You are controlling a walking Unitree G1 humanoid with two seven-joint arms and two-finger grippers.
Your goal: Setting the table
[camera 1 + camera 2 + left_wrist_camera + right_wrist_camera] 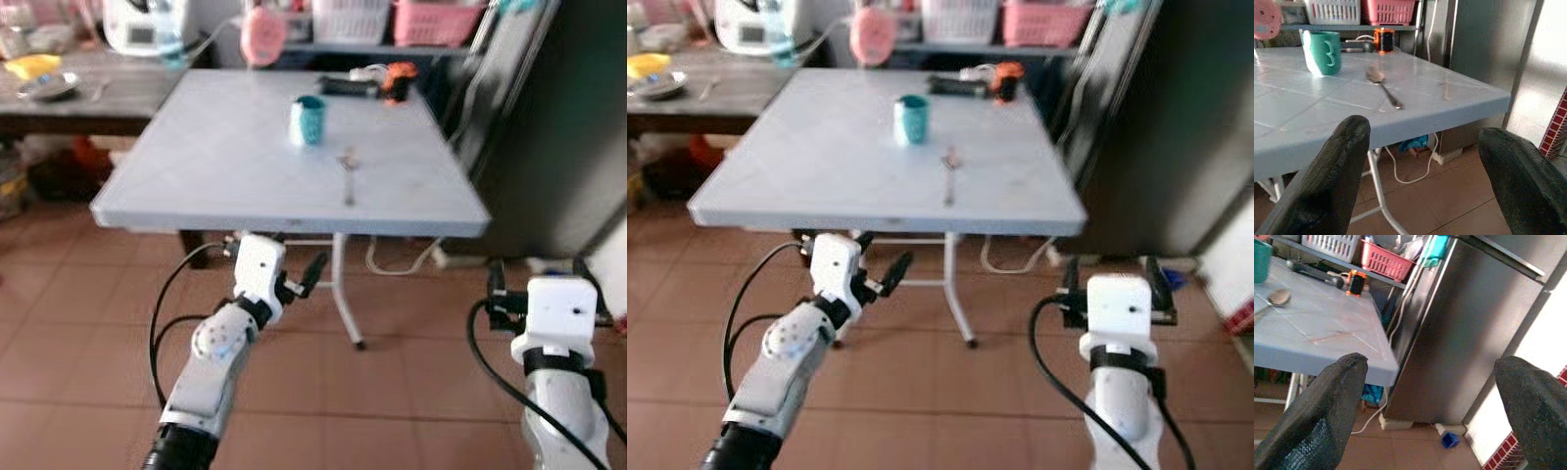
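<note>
Nearest us, the left gripper (299,279) sits below the near edge of the table (196,186), fingers spread wide apart with nothing between them. In its wrist view we see both black fingers (1327,181) parted, the table edge showing through the gap. The right gripper (1112,284) hangs lower, off past the table's near right corner, over the tiled floor (411,392). Its fingers (1317,416) also stand wide apart, holding nothing.

On the table, a teal cup (310,119) stands upright, around the middle and toward the far edge. We see a white patch on its left side; we cannot tell what that is. A metal spoon (348,174) lies just right of the cup and nearer to us, well apart from it, bowl toward the far edge, handle pointing at the near edge. At the far right corner lie a dark object (345,86) and an orange-and-black item (397,80), side by side.

Behind the table, a shelf carries a white basket (348,20) and a pink basket (436,22). A pink round thing (263,34) sits near the table's far edge. To the left is a dark bench (88,93) with a metal bowl (47,86). A dark fridge (1469,333) stands right of the table. A white cable (1400,171) lies on the floor under the table.
</note>
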